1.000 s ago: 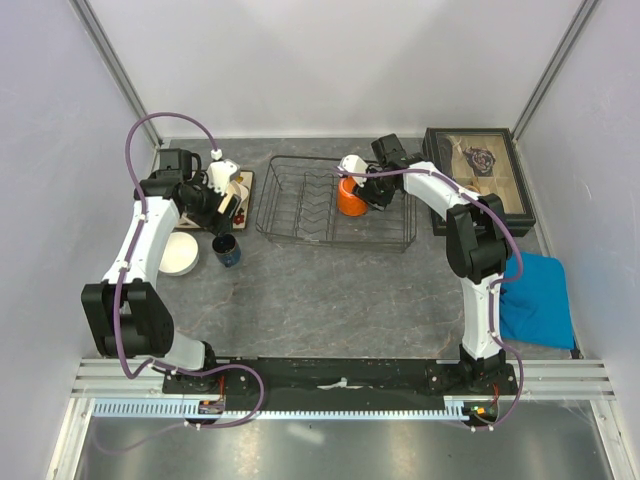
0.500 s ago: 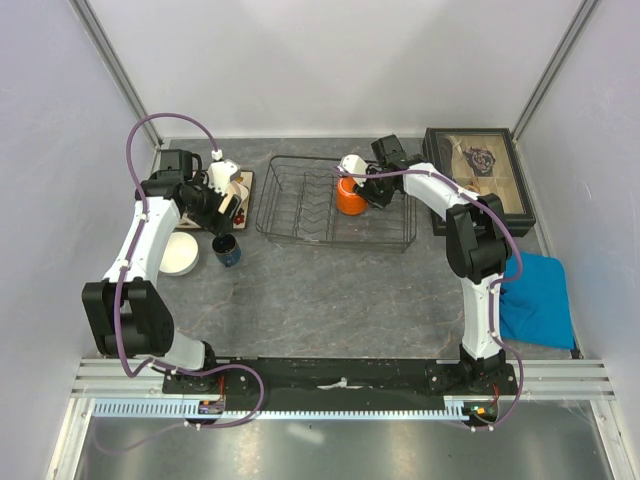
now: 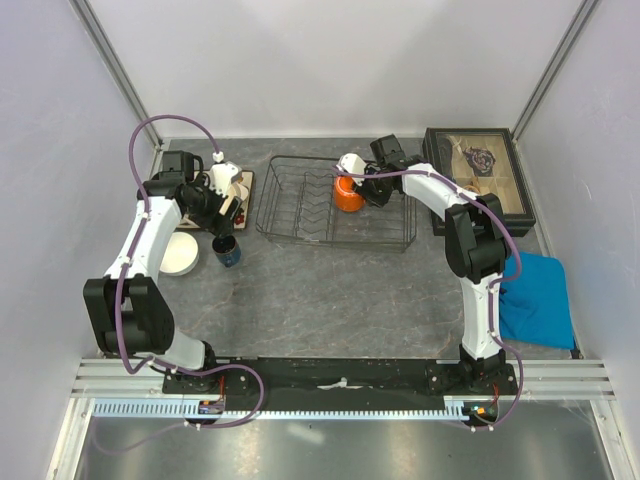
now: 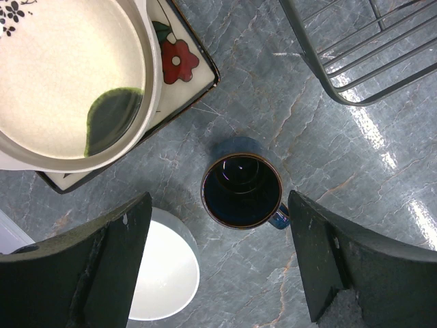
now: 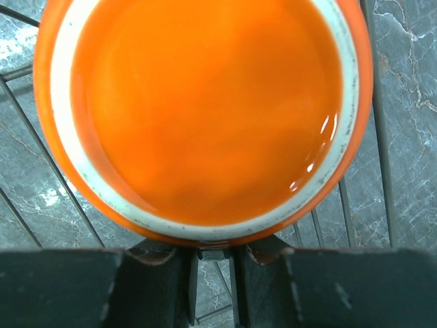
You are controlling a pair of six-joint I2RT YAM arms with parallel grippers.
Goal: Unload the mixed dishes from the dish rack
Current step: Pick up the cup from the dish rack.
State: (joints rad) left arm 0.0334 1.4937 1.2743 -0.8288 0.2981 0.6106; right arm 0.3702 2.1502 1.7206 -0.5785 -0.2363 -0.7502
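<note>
Orange cup (image 3: 347, 194) and right gripper (image 3: 363, 188) are sitting slightly further back and left than a second ago. Right gripper: fingers are clamping the cup's handle, and the cup is standing in the right half of the wire dish rack (image 3: 300, 210). Left gripper (image 4: 218, 205): fingers are standing wide apart, hovering above the dark blue mug (image 4: 241, 190) on the table (image 4: 259, 89). Near the mug: a white bowl (image 4: 162, 277), and a cream bowl (image 4: 68, 82) resting on the square flowered plate (image 4: 183, 63), left of the rack.

White links (image 3: 138, 240), black joints (image 3: 125, 315), purple cables (image 3: 168, 117), dark matte pincer fingers (image 4: 102, 266).
</note>
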